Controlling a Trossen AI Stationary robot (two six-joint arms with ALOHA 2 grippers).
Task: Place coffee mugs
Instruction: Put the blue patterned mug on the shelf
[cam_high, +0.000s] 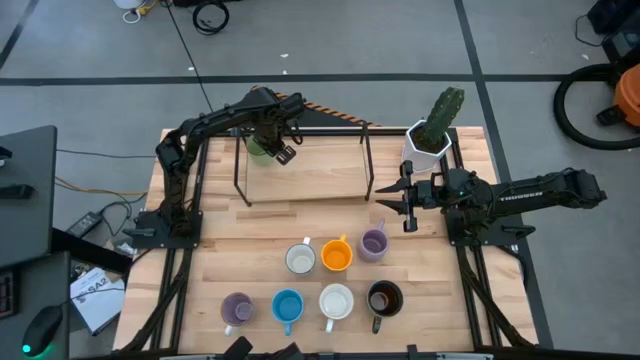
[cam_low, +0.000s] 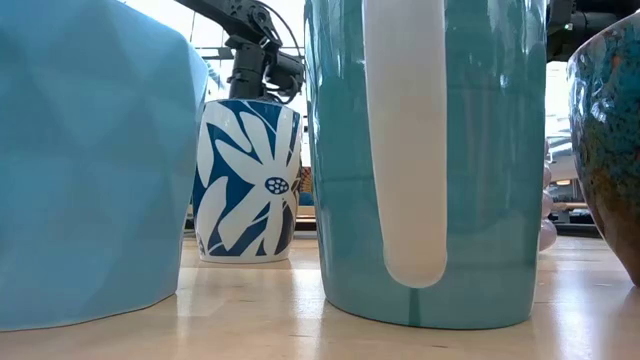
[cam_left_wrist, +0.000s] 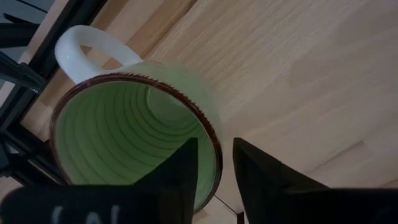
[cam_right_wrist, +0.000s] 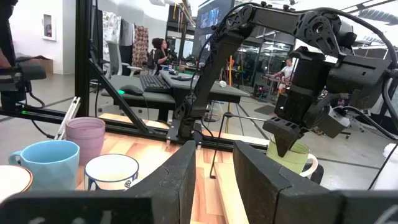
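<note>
- The left arm reaches from its base at the left edge of the pale wooden worktop (cam_high: 260, 225) up and across to the far side, elbow bent, wrist turned down over the thin black wire frame (cam_high: 300, 165) standing there.
- The left claw (cam_high: 280, 148) is opening around the rim of the green ribbed ceramic mug with a white handle (cam_high: 259, 150): in the left wrist view one dark finger (cam_left_wrist: 180, 171) sits inside the mug (cam_left_wrist: 130, 137) and the other outside its wall, so the rim lies between them.
- From the right wrist view the green mug (cam_right_wrist: 292, 155) rests on the worktop at the far left, under the left claw (cam_right_wrist: 283, 140).
- The right arm lies stretched level from the right side toward the middle, its right claw (cam_high: 400, 200) released, fingers spread apart, holding nothing, just beside the white faceted pot with a cactus (cam_high: 432, 138).
- Seven other mugs stand in two rows on the near half: grey-white (cam_high: 301, 259), orange (cam_high: 337, 256) and lilac (cam_high: 373, 243) behind; a second lilac (cam_high: 236, 309), blue (cam_high: 287, 307), white (cam_high: 336, 301) and dark brown-black (cam_high: 384, 299) in front.
</note>
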